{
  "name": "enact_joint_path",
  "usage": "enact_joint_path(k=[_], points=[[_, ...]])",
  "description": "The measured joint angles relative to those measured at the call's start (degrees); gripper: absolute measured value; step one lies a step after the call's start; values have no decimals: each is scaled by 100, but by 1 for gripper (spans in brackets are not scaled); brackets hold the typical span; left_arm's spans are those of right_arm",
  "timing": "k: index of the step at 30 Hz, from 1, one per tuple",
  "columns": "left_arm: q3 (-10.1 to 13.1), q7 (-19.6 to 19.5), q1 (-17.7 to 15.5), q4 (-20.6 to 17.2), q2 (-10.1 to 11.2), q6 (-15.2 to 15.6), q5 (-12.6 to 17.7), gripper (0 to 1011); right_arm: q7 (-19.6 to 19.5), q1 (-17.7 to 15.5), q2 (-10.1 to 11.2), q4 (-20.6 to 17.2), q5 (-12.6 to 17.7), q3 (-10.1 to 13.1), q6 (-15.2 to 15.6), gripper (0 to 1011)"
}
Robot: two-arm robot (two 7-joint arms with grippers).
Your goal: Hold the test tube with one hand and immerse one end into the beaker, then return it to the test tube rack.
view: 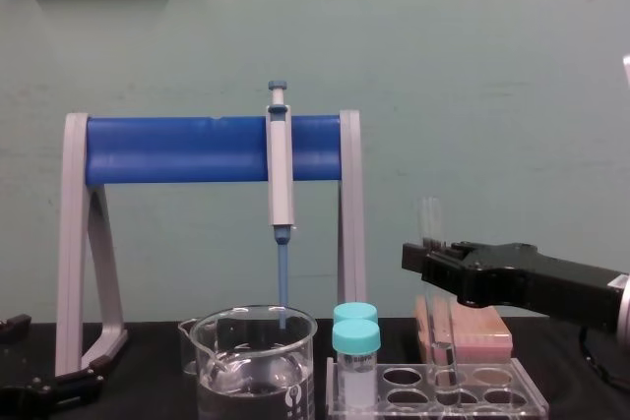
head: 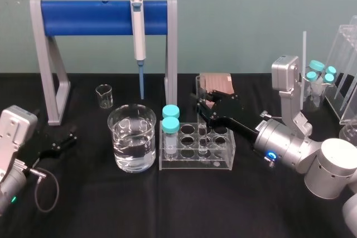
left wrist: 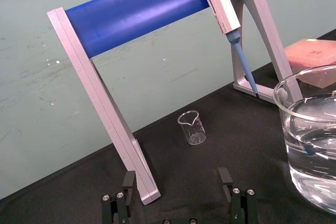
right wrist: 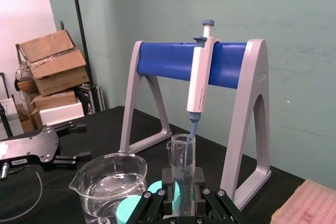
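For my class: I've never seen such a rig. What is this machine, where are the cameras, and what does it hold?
A two-armed robot. One picture looks down from its head, one across from its chest, one from each wrist. On the table stand a beaker of clear liquid, a test tube rack with two teal-capped tubes, a small beaker and a pipette on its stand. The right gripper clasps the test tube, standing in the rack; the left gripper is open, farther left.

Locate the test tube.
Head view, right of centre: the test tube stands in the test tube rack, right of the teal-capped tubes, held by the right tool; left tool parked left.
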Motion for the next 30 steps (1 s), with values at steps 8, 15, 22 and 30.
enact_joint_path(k=[8, 15, 22, 30], points=[[0, 0, 0, 0, 0, 0, 0, 1000, -3, -4, -19, 59, -30, 3, -2, 225], [0, 0, 0, 0, 0, 0, 0, 1000, 7, 0, -45, 155, -54, 0, 3, 225], [0, 0, 0, 0, 0, 0, 0, 1000, 10, 16, -74, 229, -93, -11, 16, 225], [0, 0, 0, 0, 0, 0, 0, 1000, 8, 18, -92, 269, -124, -18, 29, 225]])
